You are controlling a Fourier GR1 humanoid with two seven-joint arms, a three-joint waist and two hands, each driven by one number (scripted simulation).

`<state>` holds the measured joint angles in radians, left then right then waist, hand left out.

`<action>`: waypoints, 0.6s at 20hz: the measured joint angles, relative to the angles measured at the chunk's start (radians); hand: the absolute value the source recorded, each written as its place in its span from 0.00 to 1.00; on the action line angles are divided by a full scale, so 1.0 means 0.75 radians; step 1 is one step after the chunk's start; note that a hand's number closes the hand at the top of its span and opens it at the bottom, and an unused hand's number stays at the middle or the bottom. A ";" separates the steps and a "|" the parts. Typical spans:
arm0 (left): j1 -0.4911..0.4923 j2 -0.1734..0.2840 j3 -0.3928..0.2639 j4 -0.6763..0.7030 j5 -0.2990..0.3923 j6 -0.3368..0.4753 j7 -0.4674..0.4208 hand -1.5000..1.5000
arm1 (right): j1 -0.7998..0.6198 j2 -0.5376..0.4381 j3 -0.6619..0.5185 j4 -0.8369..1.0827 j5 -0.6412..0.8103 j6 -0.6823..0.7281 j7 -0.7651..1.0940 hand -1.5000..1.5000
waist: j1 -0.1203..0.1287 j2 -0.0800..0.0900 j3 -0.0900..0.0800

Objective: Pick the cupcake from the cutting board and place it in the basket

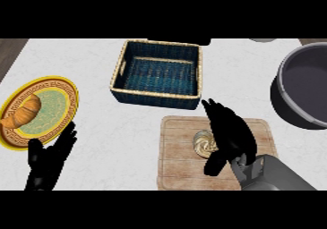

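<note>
A cupcake point(203, 143) with pale swirled frosting sits on the wooden cutting board point(179, 161) at the lower middle. My right hand point(228, 132) hovers over the cupcake's right side with fingers stretched toward the basket and thumb down beside the cupcake, hiding part of it; it is open. The dark blue woven basket point(156, 96) with a tan rim stands just beyond the board, nothing inside. My left hand point(50, 161) rests open at the lower left, fingers up.
A yellow patterned plate point(60, 89) holding a croissant point(23, 112) lies at the left, just beyond my left hand. A large grey pot point(288, 105) stands at the right edge. The white counter ends at the top left corner.
</note>
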<state>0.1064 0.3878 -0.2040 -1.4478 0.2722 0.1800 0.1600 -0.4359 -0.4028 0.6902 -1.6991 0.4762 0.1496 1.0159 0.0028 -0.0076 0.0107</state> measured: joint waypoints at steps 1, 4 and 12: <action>0.000 -0.005 -0.001 -0.006 -0.003 0.006 0.015 0.50 | 0.001 0.014 0.004 0.015 0.015 0.002 0.002 0.00 | 0.000 0.000 -0.001; 0.001 -0.003 0.008 0.003 -0.006 -0.016 0.007 0.50 | 0.018 0.024 -0.003 0.065 0.016 0.027 -0.013 0.00 | 0.000 0.001 0.000; -0.016 -0.027 0.030 0.024 -0.025 -0.030 0.032 0.50 | 0.049 0.101 -0.017 0.126 0.054 0.066 -0.010 0.00 | -0.001 -0.002 0.004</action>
<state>0.0941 0.3676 -0.1816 -1.4295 0.2538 0.1578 0.1836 -0.3994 -0.3272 0.6772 -1.6049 0.5169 0.1992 1.0087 0.0018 -0.0092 0.0140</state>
